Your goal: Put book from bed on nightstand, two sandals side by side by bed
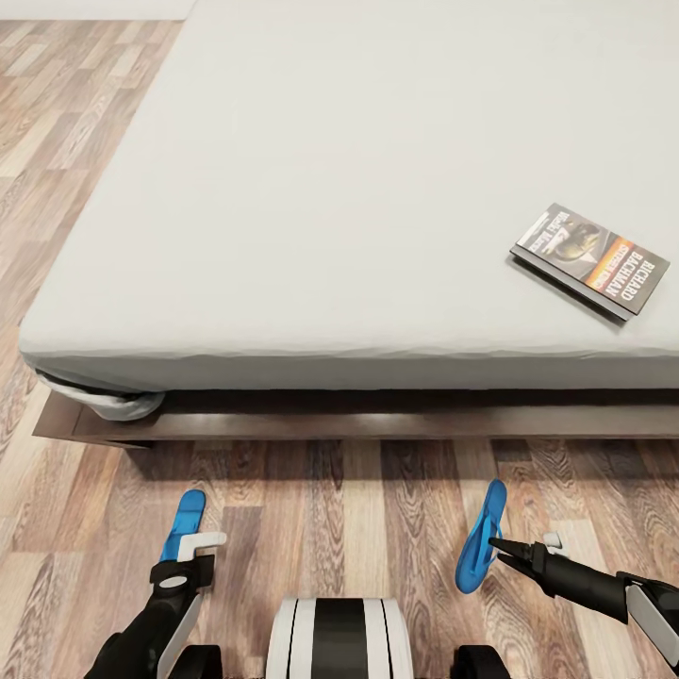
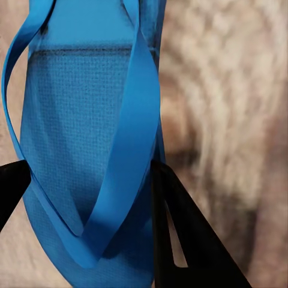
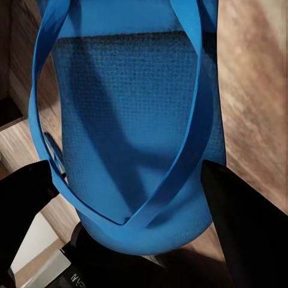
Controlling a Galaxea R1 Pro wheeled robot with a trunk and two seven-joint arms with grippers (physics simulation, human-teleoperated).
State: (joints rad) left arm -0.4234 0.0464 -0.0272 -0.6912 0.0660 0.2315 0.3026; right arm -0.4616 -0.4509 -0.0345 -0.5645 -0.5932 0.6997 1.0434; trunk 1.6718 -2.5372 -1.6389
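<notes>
My left end effector [image 1: 193, 545] clamps left sandal [image 1: 184, 521], right end effector [image 1: 498, 549] clamps right sandal [image 1: 481, 533], both above floor [image 1: 330, 509]; book [image 1: 590, 259] on bed [image 1: 311, 189], right.

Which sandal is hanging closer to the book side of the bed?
The sandal in the right gripper: that sandal hangs on the side where the book lies on the bed. The left gripper's sandal hangs near the bed's corner.

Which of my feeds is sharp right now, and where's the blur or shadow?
Head view: sharp; the book title is legible, with dark shadow under the bed edge. Left wrist view: left sandal sharp, floor behind heavily blurred. Right wrist view: right sandal textured but dim, floor soft.
</notes>
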